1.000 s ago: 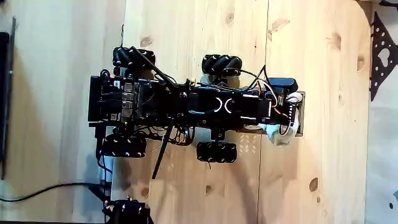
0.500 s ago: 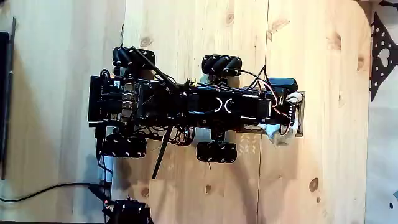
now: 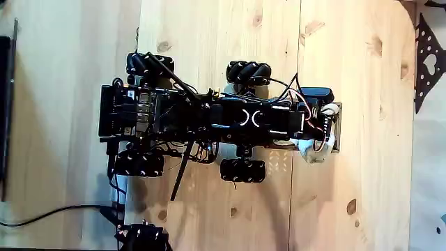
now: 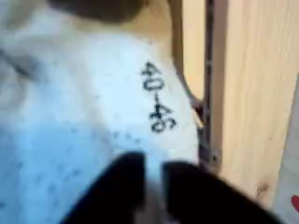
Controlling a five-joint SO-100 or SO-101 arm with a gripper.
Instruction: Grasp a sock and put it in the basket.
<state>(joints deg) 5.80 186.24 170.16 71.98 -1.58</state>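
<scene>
Fixed view, left to right: a black cable (image 3: 42,215) trails in across the wooden table top (image 3: 209,42) toward the wheeled base (image 3: 139,115), which sits on four roller wheels. The arm (image 3: 251,117) lies stretched along the base toward the right, presumably to reach the fabric at its far end. The gripper (image 3: 317,139) hangs over a pale lump there, taken to be the sock (image 3: 310,150), overlapping a dark frame edge.

Wrist view: whitish speckled sock fabric (image 4: 75,121) with a printed mark "40-46" takes up the left and centre; two dark fingertips (image 4: 126,187) rest low on the cloth with a narrow gap between them. Whether they are clamped on the sock cannot be told. Table planks show to the right.

Judgement: basket step under way.
</scene>
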